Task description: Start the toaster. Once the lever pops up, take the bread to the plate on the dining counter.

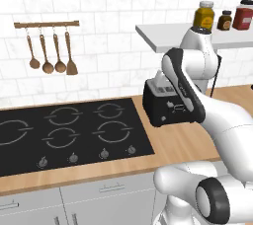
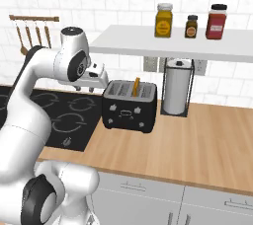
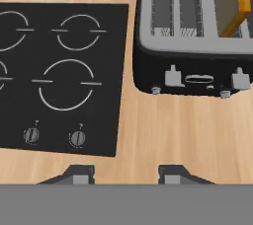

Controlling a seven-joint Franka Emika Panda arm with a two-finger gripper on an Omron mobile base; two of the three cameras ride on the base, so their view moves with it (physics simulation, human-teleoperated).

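Closest to you, the gripper hangs over the wooden worktop with its jaws apart and nothing between them, the fingertips poking up at the bottom of the hand view just beside the black hob. Beyond the bare strip of wood stands the toaster, its front facing you with two small levers flanking a central badge and round knobs below. The bread stands tilted in a right-hand slot, sticking well above the slotted top, so the toaster looks not yet started. Aim for the lever on the bread's side, the right one, and bring one fingertip onto its top before pressing straight down. Keep the hand clear of the protruding slice as you descend. Farther back, the paper towel holder stands beside the toaster under the shelf.
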